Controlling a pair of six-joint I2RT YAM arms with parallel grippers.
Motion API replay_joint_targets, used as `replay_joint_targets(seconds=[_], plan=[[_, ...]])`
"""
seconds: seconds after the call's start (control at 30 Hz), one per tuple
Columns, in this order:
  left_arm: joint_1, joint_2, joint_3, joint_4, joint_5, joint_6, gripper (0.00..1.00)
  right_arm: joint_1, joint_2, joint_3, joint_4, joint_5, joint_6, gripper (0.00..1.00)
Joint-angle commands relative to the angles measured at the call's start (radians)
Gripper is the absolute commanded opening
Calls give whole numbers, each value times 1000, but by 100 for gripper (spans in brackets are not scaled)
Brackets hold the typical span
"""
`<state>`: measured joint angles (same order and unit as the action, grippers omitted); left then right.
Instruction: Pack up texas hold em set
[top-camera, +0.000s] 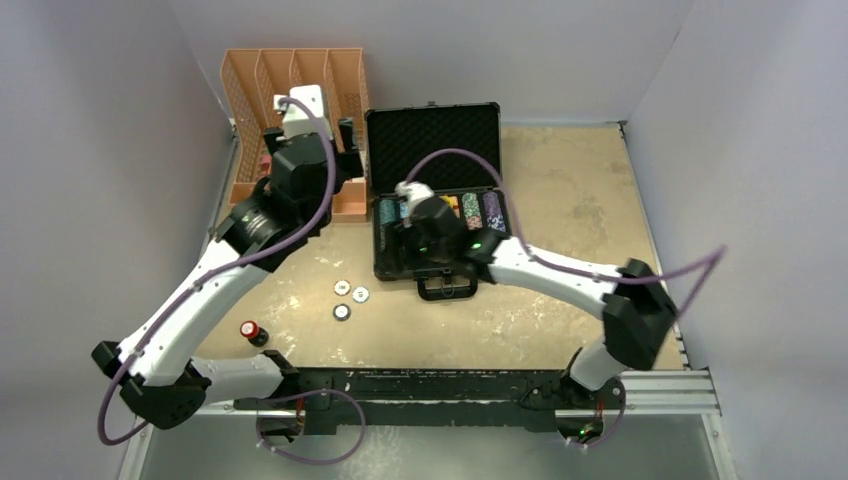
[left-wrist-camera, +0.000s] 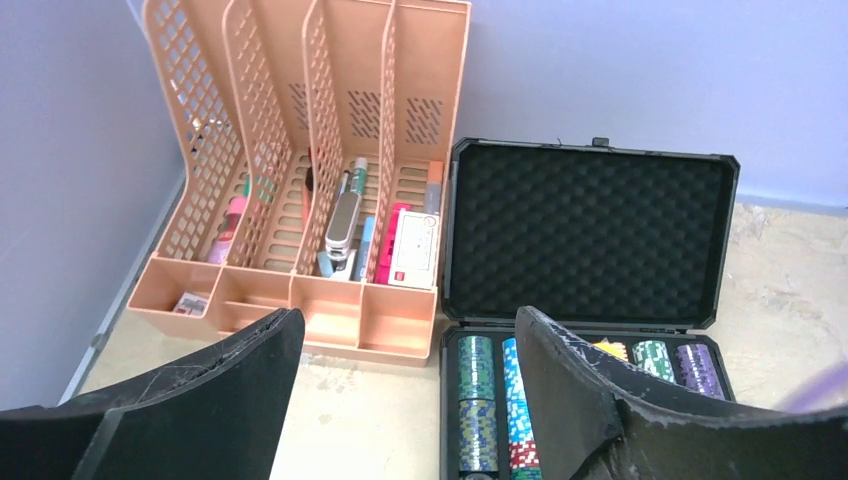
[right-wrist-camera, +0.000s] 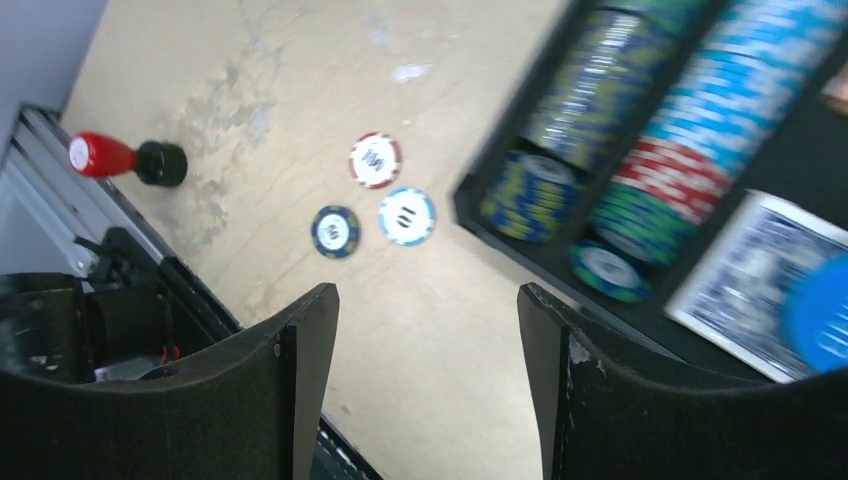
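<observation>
The black case (top-camera: 384, 268) lies open with its foam lid (top-camera: 432, 145) upright. Rows of multicoloured chips (left-wrist-camera: 478, 395) fill its tray, also in the right wrist view (right-wrist-camera: 640, 150), beside a blue card deck (right-wrist-camera: 745, 270). Three small button discs (top-camera: 348, 297) lie on the table left of the case, also in the right wrist view (right-wrist-camera: 376, 159). My right gripper (right-wrist-camera: 425, 300) is open and empty above the table at the case's front left corner, over the tray in the top view (top-camera: 418, 255). My left gripper (left-wrist-camera: 405, 325) (top-camera: 345, 150) is open and empty, raised left of the lid.
An orange slotted organiser (top-camera: 295, 100) with pens and small items stands at the back left, touching the case's left side (left-wrist-camera: 330, 200). A small red-and-black bottle (top-camera: 253, 332) lies near the front left, also in the right wrist view (right-wrist-camera: 125, 158). Grey walls enclose the table.
</observation>
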<state>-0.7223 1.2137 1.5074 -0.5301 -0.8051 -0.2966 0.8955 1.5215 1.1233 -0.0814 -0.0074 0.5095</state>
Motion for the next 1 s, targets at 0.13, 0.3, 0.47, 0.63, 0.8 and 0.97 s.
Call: replay_joint_targets(seconds=[0.13, 0.3, 0.47, 0.63, 0.8, 0.97], plan=[[2, -118, 41, -119, 57, -66, 78, 308, 390, 439, -211, 322, -137, 74], [1, -161, 13, -123, 48, -49, 78, 356, 569, 597, -304, 346, -127, 75], [2, -181, -30, -115, 44, -28, 78, 356, 644, 645, -334, 328, -125, 76], [0, -172, -60, -114, 44, -17, 78, 355, 702, 686, -343, 254, -128, 72], [1, -158, -79, -109, 50, -5, 79, 355, 761, 753, -355, 218, -138, 69], [1, -153, -84, -108, 43, 1, 78, 355, 789, 767, -355, 201, -147, 63]])
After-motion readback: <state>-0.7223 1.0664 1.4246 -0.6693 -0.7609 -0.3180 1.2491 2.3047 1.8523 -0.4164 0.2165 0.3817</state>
